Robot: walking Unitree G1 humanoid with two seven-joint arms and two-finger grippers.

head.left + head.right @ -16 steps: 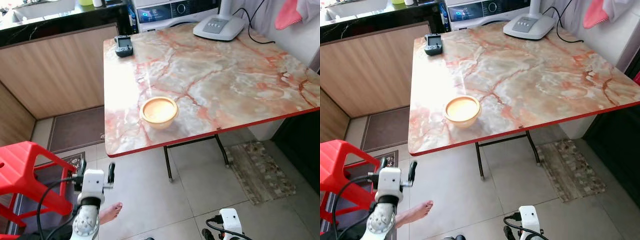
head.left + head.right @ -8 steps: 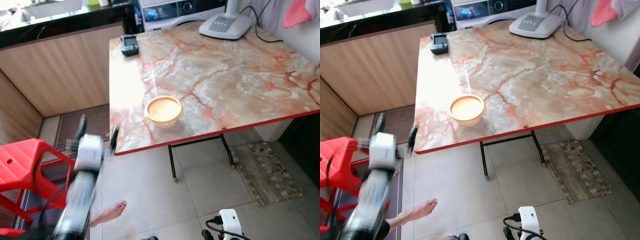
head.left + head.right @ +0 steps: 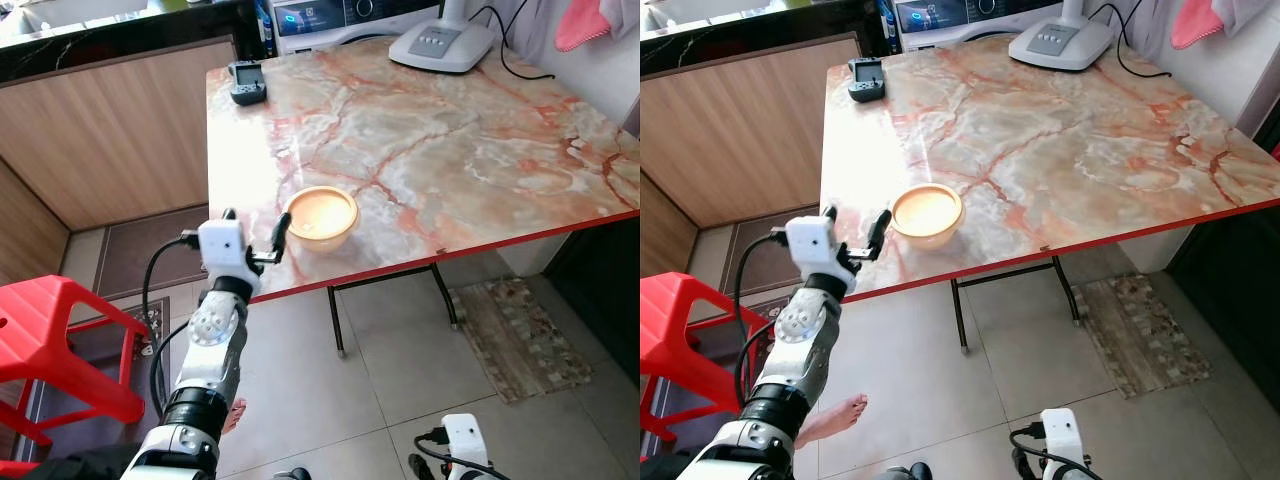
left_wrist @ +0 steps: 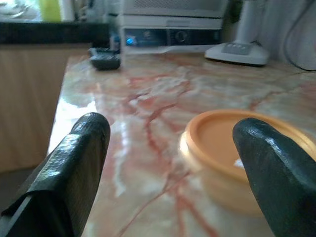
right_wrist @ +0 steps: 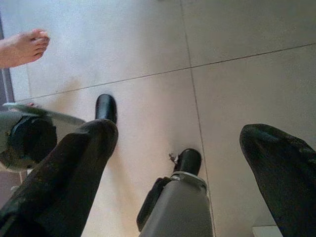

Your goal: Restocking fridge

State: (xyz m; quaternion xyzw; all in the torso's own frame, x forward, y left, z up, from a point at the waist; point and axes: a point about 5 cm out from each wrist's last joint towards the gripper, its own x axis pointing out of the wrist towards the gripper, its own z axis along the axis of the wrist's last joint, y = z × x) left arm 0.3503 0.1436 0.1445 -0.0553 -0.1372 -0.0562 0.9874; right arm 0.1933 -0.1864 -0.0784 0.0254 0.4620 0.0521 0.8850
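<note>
The left end effector (image 3: pixel 252 236) hovers at the near left edge of the marble tabletop (image 3: pixel 450 150), its black fingers (image 4: pixel 81 153) spread wide and aimed at the lidded orange container (image 3: pixel 320 216), which sits just beyond them near the tabletop's front edge. The container looks like light, stiff plastic with a smooth lid; a grip across its side walls below the lid rim seems safest, as the walls may be slippery. The right end effector (image 5: pixel 177 153) hangs idle over the floor tiles, fingers apart. A second ago the left arm hung low beside the red stool (image 3: pixel 50 330); it has since risen to tabletop height.
</note>
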